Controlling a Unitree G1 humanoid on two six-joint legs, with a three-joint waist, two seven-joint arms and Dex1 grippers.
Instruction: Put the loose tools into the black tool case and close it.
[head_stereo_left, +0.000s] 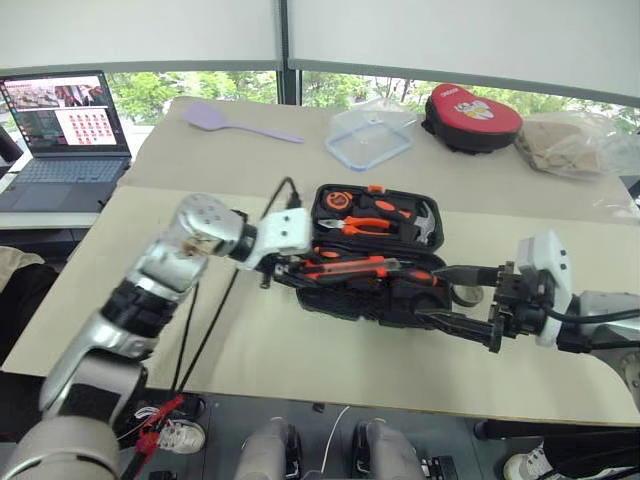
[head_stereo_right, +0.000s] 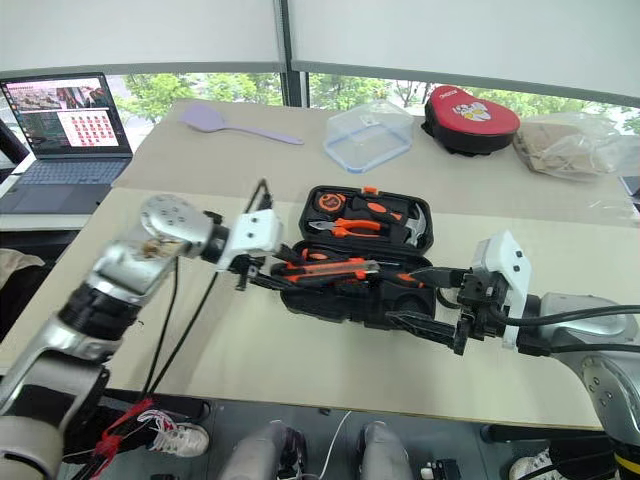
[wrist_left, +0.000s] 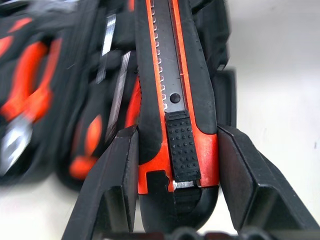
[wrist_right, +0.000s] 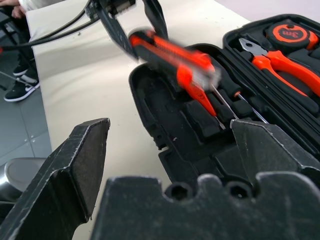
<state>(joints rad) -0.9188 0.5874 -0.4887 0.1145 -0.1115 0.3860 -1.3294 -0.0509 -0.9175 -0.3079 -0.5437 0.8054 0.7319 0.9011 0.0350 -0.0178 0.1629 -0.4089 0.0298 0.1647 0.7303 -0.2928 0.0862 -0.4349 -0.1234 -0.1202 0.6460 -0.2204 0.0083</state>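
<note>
**Utility knife held over the open case, ready to seat**

My left gripper is clamped on the tail end of the black-and-orange utility knife, one finger on each narrow edge, so the long body sticks out ahead of me and can be laid lengthwise into a slot. The knife hangs just above the near half of the black tool case, which lies open on the counter; I cannot tell whether its tip already touches the moulding. I judge this the placing step: the knife needs lowering into its shaped recess before I let go

In the far half of the case sit the orange-handled pliers and the tape measure, already in their slots. Slim screwdrivers lie in the near half beside the knife's tip

My right gripper waits with its fingers spread wide and empty at the case's right end, near the edge, probably to steady the case or to swing the lid later. A small grey tape roll lies on the counter just beside that same end, partly hidden behind my right fingers, so I take it as not yet packed. The lid stays open, so closing comes last
</note>
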